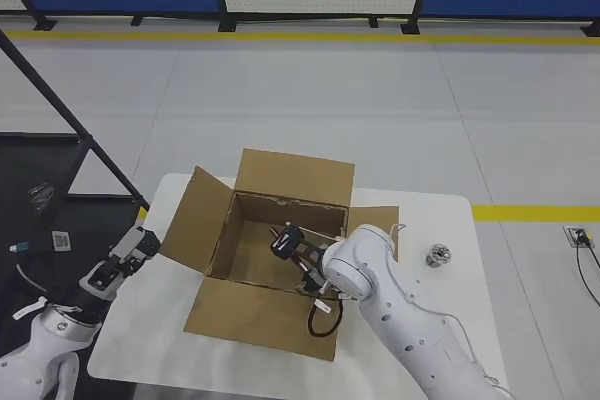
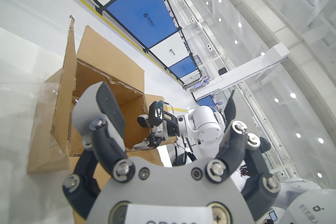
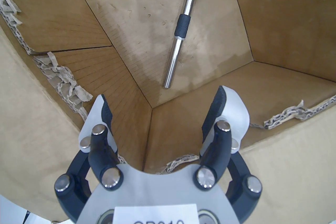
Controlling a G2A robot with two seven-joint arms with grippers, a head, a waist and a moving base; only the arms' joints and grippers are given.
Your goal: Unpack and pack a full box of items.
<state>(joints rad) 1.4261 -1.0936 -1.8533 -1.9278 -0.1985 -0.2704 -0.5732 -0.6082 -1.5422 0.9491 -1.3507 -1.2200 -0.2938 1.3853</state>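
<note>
Top view: white desk [image 1: 150, 320] carries the open cardboard box [image 1: 255, 262], flaps folded out. Right gripper [image 3: 161, 101] hangs in the box mouth, fingers apart, empty. Left gripper [image 2: 168, 93] is likewise spread and empty, outside the box near a side flap. Metal rod [image 3: 181, 25] with a black collar lies flat on the box floor, below the right gripper. Small silvery item [image 1: 438, 256] sits on the desk beside the box. Judged: unpacking step, probably late. Next move: lower, span the rod crosswise, close.
</note>
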